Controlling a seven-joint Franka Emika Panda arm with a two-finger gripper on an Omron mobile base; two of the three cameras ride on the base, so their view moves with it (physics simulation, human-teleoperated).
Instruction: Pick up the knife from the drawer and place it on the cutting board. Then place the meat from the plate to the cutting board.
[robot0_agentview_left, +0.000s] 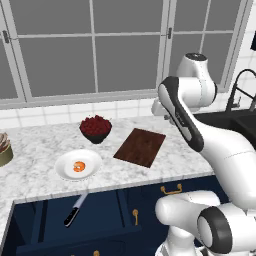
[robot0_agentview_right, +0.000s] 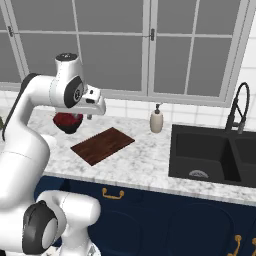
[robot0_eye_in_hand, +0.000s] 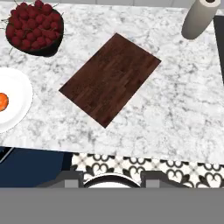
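Left base view: grey-veined marble counter (robot0_agentview_left: 40, 155) below a grey window (robot0_agentview_left: 90, 45). Flat brown wooden board (robot0_agentview_left: 140, 146) beside round white plate (robot0_agentview_left: 78, 165) holding orange meat (robot0_agentview_left: 79, 166); knife (robot0_agentview_left: 75, 209) lies in open navy drawer (robot0_agentview_left: 45, 222). Fingers open, empty, raised above the counter.

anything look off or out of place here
Nothing spilled or broken. The wide navy drawer stands open, with the black-handled knife lying loose and slanted inside. The dark wooden cutting board sits skewed to the counter's edge.
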